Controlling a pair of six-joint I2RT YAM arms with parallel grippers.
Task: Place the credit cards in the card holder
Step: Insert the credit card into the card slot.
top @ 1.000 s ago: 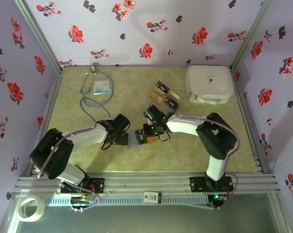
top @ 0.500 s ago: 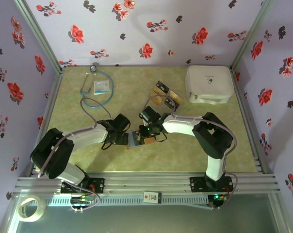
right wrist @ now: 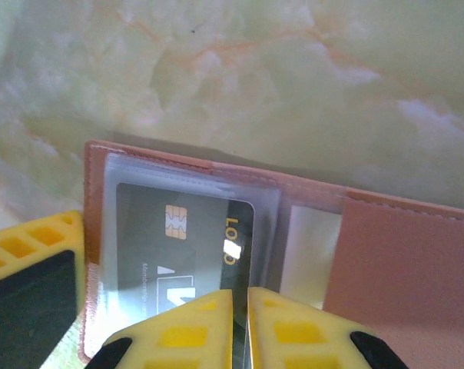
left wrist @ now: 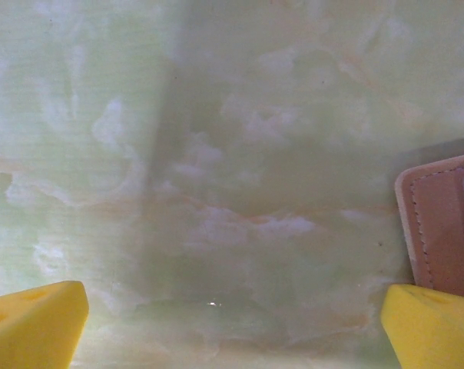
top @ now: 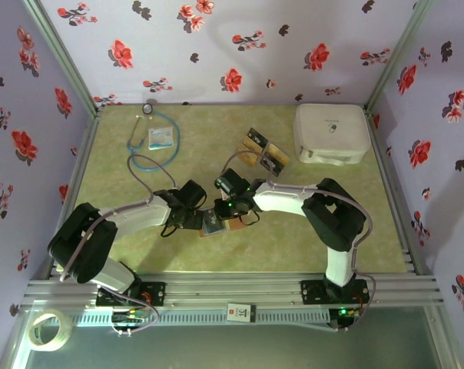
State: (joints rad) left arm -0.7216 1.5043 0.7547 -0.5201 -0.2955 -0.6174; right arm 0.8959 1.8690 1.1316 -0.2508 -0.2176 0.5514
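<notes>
The reddish-brown card holder (top: 213,224) lies open on the table between both grippers. In the right wrist view a black credit card (right wrist: 178,242) with a gold chip sits mostly under the clear sleeve of the card holder (right wrist: 405,261). My right gripper (right wrist: 240,307) is shut on the card's near edge, low over the holder (top: 230,206). My left gripper (top: 190,218) stands open just left of the holder, with bare table between its fingers (left wrist: 32,323). The holder's stitched edge (left wrist: 439,231) shows by the right finger. Several more credit cards (top: 263,154) lie further back.
A big white case (top: 332,132) stands at the back right. A stethoscope (top: 140,146) and a white-blue packet (top: 160,137) lie at the back left. Flowered walls enclose the table on three sides.
My right gripper has moved left over the card holder, carrying the black card further under the clear sleeve. The left arm has stayed where it was.
</notes>
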